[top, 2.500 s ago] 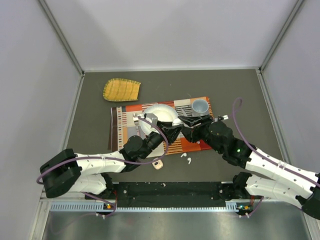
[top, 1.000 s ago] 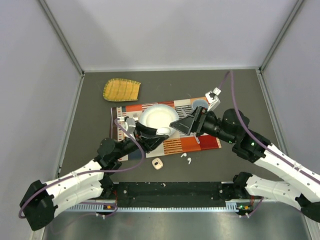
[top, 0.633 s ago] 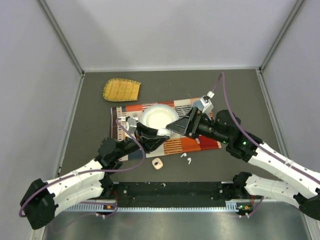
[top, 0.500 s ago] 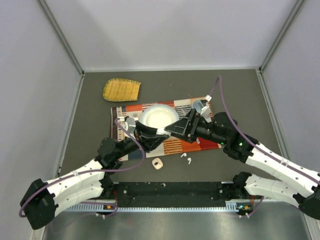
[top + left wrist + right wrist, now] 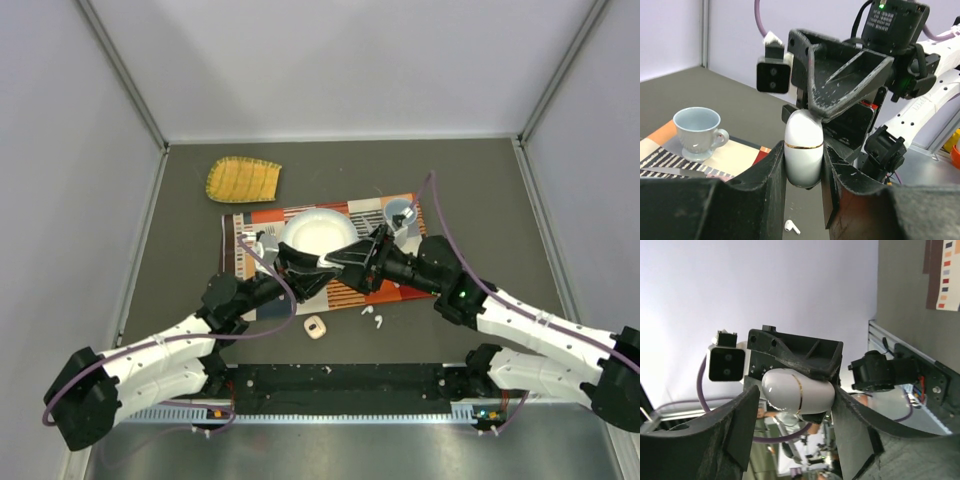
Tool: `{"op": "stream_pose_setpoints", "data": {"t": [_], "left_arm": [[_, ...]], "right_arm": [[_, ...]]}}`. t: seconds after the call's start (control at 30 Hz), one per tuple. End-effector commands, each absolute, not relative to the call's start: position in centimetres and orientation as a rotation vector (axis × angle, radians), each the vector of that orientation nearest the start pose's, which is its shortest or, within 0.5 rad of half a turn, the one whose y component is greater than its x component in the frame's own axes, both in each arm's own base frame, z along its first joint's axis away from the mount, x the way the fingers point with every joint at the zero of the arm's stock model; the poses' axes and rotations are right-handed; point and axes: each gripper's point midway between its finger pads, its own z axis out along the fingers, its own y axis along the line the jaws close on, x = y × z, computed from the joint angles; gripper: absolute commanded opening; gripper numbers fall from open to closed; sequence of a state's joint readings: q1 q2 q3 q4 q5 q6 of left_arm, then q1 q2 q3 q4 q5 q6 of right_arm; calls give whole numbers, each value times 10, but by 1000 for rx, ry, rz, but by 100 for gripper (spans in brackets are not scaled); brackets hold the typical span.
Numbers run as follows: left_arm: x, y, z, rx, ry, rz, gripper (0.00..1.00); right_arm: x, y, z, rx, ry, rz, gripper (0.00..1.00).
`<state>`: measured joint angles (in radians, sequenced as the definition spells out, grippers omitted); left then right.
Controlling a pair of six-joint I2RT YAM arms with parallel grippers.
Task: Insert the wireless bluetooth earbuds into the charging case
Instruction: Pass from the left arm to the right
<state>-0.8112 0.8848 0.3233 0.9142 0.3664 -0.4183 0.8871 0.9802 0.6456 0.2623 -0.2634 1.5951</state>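
My left gripper [image 5: 803, 172] is shut on a white charging case [image 5: 803, 135] with a thin gold seam, holding it upright above the mat by its lower half. In the top view the case [image 5: 325, 262] hangs between the two grippers. My right gripper [image 5: 795, 405] faces the left one, its jaws on either side of the case's [image 5: 797, 390] upper half. One finger is against the case and the other shows a small gap. Two white earbuds [image 5: 366, 311] [image 5: 379, 321] lie on the dark table below; one earbud [image 5: 792, 227] shows under the case.
A striped placemat [image 5: 400, 290] carries a white plate [image 5: 318, 232] and a pale blue cup [image 5: 400, 213]. A small beige object [image 5: 315, 327] lies left of the earbuds. A yellow woven piece [image 5: 243, 179] sits at the back left.
My right arm has swung left and brought its gripper around the case's top, its jaws narrowing. My left gripper has kept the case nearly still over the last second.
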Motion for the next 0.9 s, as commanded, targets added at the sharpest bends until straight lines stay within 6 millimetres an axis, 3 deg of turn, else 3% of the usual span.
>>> {"op": "stream_pose_setpoints", "data": {"t": [0.0, 0.37, 0.5, 0.63, 0.8, 0.87], "left_arm": [[165, -286, 313, 592, 1091, -1266, 0], [159, -286, 313, 608, 1077, -1285, 0], [158, -286, 312, 614, 1080, -1290, 0], [158, -288, 311, 617, 1082, -1298, 0], [158, -289, 309, 615, 1090, -1303, 0], [159, -288, 309, 613, 1090, -1302, 0]], "right_arm": [[160, 329, 328, 572, 1932, 2144, 52], [166, 323, 324, 693, 1865, 2202, 48], [168, 322, 329, 697, 1844, 2211, 57], [170, 322, 328, 713, 1837, 2207, 57], [170, 321, 329, 711, 1829, 2215, 33], [169, 323, 328, 698, 1845, 2201, 27]]}}
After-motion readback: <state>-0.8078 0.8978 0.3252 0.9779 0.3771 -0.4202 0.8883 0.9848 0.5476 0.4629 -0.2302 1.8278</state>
